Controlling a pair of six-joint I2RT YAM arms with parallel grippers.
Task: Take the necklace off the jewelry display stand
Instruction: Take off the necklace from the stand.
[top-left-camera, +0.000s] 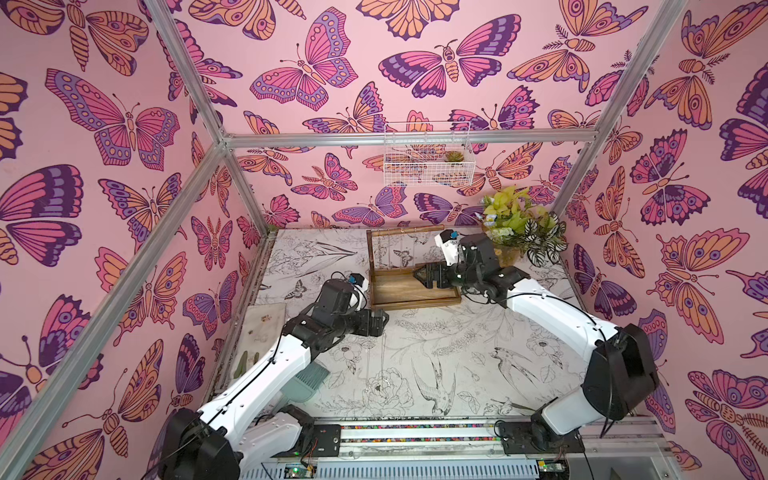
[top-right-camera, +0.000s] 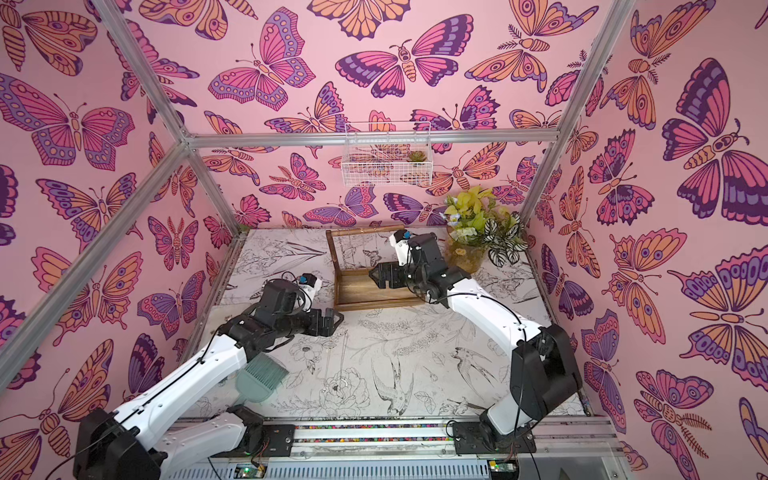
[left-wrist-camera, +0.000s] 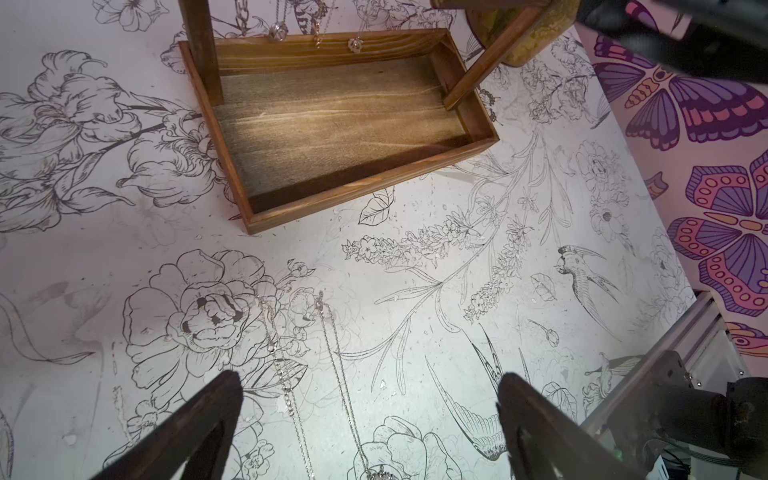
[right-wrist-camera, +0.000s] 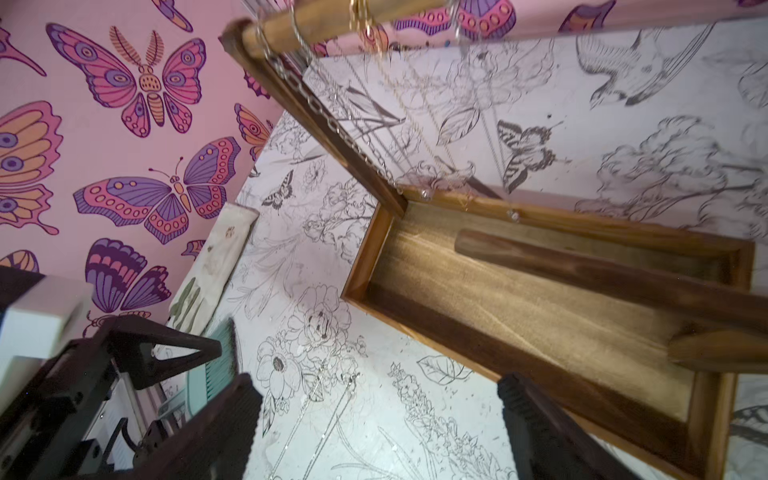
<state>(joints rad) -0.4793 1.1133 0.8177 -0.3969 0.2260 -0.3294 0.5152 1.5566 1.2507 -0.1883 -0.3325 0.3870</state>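
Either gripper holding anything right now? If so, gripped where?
Nothing held. Left gripper open above a necklace lying on the table; right gripper open at the jewelry display stand.

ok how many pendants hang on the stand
3, left wrist view, in a row over the rear wall of the jewelry display stand: a clear pendant nearest a post, a gold one midway, another clear one beyond. Others may be hidden.

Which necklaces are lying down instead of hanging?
The silver chains on the table, in front of the jewelry display stand; the others dangle from its crossbar.
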